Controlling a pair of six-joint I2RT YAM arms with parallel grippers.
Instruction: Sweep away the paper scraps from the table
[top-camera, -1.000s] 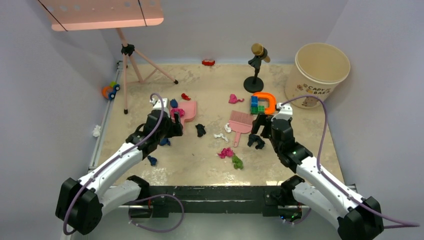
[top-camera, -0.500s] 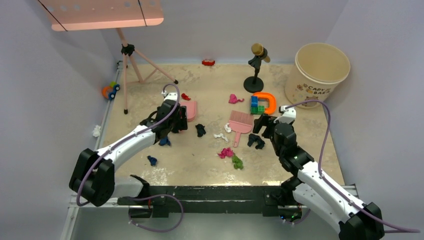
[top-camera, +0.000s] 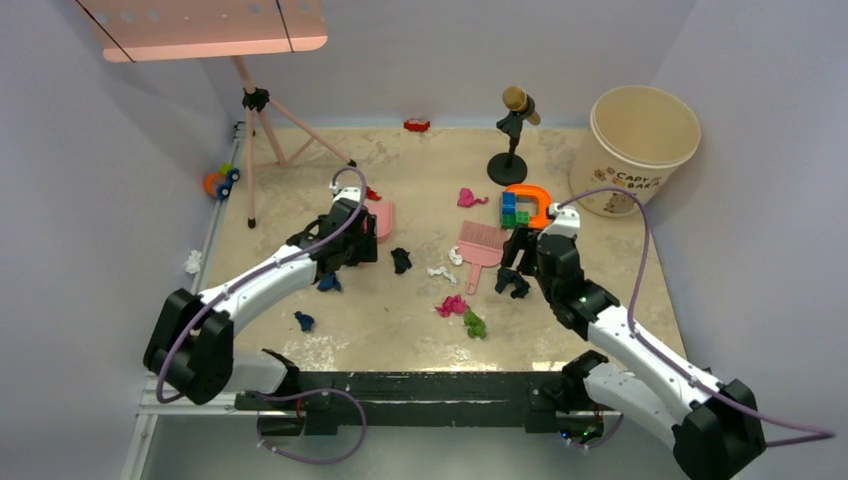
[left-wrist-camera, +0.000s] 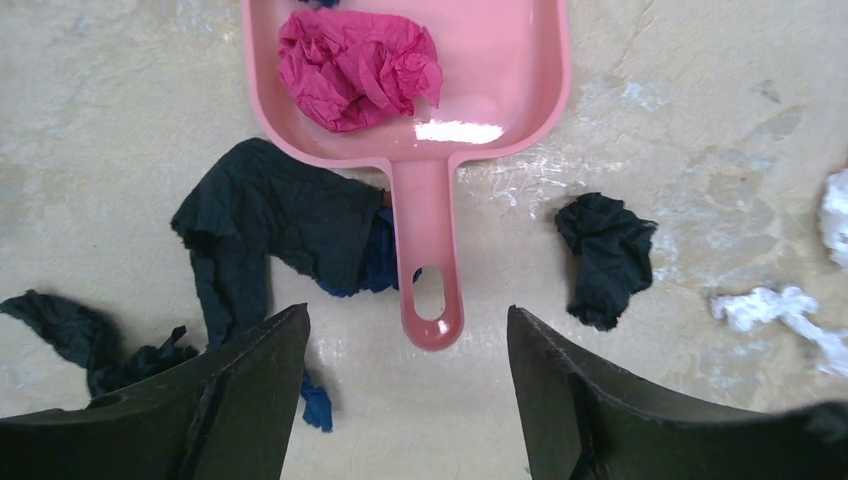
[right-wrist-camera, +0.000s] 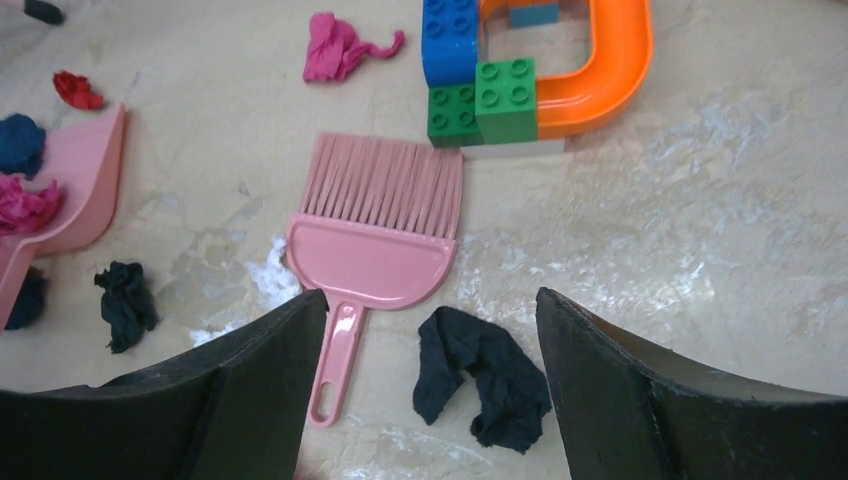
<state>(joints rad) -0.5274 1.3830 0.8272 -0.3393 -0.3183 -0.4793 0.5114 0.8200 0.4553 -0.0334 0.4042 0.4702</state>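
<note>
Inside the table (top-camera: 420, 160) edges, your left gripper (left-wrist-camera: 407, 312) is hovering open over the dustpan (left-wrist-camera: 480, 80). Your right gripper (right-wrist-camera: 430, 294) is gaping above the brush (right-wrist-camera: 375, 250).

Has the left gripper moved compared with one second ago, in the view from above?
Yes. The left gripper went a little to the right in that view, toward the pink dustpan, and now covers more of it.

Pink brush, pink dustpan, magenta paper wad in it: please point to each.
pink brush (right-wrist-camera: 372, 250), right wrist view, on the flat head below the bristles.
pink dustpan (left-wrist-camera: 425, 240), left wrist view, on the handle.
magenta paper wad (left-wrist-camera: 355, 65), left wrist view, on its middle.
</note>
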